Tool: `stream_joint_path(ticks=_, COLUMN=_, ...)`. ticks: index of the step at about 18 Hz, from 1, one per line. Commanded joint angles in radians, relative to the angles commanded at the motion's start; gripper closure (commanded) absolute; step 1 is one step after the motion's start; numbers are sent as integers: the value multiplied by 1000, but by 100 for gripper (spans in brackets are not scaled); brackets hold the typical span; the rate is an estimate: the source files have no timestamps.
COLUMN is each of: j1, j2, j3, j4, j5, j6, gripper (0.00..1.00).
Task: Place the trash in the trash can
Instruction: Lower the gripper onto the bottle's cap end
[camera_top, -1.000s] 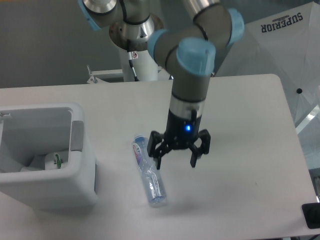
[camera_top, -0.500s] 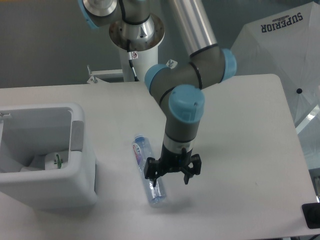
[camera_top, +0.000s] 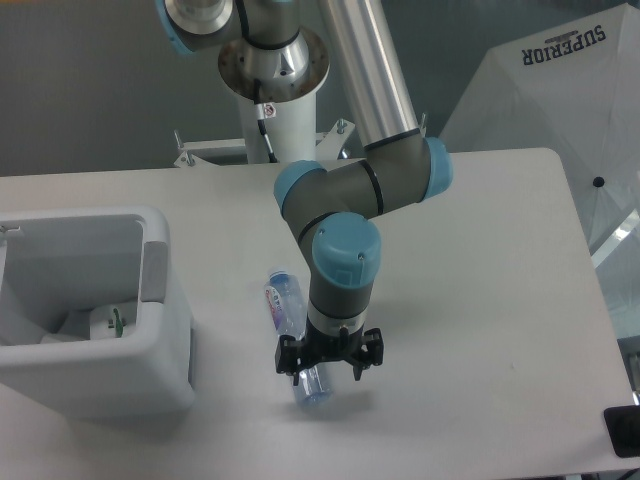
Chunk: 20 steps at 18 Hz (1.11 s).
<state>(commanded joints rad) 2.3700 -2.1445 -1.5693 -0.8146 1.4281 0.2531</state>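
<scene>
A slim clear plastic bottle (camera_top: 284, 303) with a blue-red label lies on the white table (camera_top: 470, 280), cap end pointing away from me. My gripper (camera_top: 325, 368) hangs low right over the bottle's lower half, open, with its fingers (camera_top: 288, 360) straddling the bottle, which shows again below the fingers. A white paper carton (camera_top: 108, 322) with green marks lies inside the trash can (camera_top: 165, 340), a boxy white bin with a grey side panel at the left edge of the table.
The arm's base column (camera_top: 268, 90) stands at the back of the table. A white umbrella (camera_top: 560, 90) printed SUPERIOR sits past the right rear corner. A dark object (camera_top: 622, 432) is at the lower right edge.
The gripper has moved left and down, from beside the bottle at mid height to low over its lower half. Bottle, carton and bin have not moved.
</scene>
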Motion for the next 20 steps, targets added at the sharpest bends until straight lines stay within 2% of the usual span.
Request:
stream_joint_path(ticks=15, j1=-20, j2=-60, j3=12, j4=2, j5=38, j6=5, gripper=0)
stream_joint_path(ticks=20, j1=-32, j2=-86, j3=34, j4=2, j5=38, j6=0, gripper=0)
